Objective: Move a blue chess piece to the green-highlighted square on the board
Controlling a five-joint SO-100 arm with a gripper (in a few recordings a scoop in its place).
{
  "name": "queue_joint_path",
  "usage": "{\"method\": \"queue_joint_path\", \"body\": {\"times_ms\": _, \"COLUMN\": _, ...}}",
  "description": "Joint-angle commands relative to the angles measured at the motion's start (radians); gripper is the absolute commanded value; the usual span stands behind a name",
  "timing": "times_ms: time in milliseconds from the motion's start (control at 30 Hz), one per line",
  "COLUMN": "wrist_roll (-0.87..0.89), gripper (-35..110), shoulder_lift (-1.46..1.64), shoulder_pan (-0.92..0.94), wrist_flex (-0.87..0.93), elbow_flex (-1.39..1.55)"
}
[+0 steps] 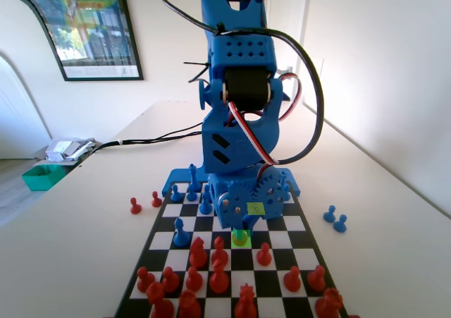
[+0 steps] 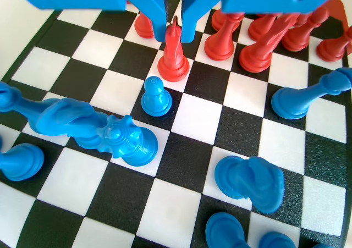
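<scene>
White table (image 1: 91,212) bears the board (image 1: 299,228) — framed poster (image 1: 88,25) on wall.

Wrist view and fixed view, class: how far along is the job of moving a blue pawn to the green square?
Done: not yet. The blue pawn stands upright on the board, free of the jaws. In hand: a red chess piece. The gripper is closed and sits low by the green-highlighted square. Left: the red piece must be cleared from that square. Then the pawn must be gripped and placed.
</scene>
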Motion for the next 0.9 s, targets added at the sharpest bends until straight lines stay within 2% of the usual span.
{"method": "queue_joint_path", "body": {"times_ms": 0, "wrist_roll": -0.021, "gripper": 1, "shoulder_lift": 0.025, "shoulder_pan": 0.008, "wrist_flex": 0.018, "elbow_flex": 0.003}}
{"method": "queue_joint_path", "body": {"times_ms": 867, "wrist_roll": -0.032, "gripper": 1, "shoulder_lift": 0.114, "shoulder_pan": 0.084, "wrist_flex": 0.322, "elbow_flex": -0.239}}
